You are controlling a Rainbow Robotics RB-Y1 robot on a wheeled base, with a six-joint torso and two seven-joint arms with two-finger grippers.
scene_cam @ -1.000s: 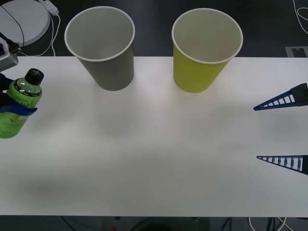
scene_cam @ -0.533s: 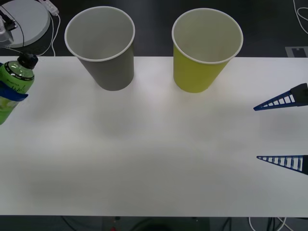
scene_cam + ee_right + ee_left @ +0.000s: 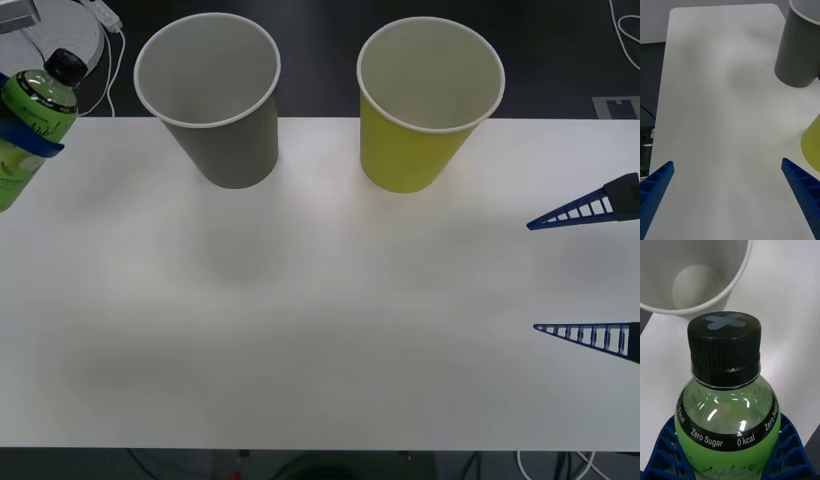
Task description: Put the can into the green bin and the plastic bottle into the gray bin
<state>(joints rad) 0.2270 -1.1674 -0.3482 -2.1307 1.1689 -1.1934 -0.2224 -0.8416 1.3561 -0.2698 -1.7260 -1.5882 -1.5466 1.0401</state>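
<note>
While the white desk (image 3: 320,330) spreads across most of the front view, two big paper cups stand upright at its far edge: the gray bin (image 3: 212,95) toward the left and the green bin (image 3: 425,100) to its right, apart from each other, both open at the top with white insides. At the desk's left edge the left gripper (image 3: 25,140) holds the plastic bottle (image 3: 30,125) up in the air, its blue ribbed fingers (image 3: 662,450) closed around the bottle's body below the shoulder, one on each side. The bottle is tilted, with its black cap (image 3: 66,66) pointing up and toward the gray bin, which stands to its right with a gap between them. From the left wrist the cap (image 3: 724,343) sits just in front of the gray bin's rolled rim (image 3: 735,281), and the cup's white bottom can be seen past it; the label band reads "Zero Sugar" and "0 kcal". At the desk's right edge the right gripper (image 3: 580,270) hangs high above the surface, its two blue fingers (image 3: 801,187) spread wide with nothing between them, pointing across the desk toward the left side, well apart from the green bin.
</note>
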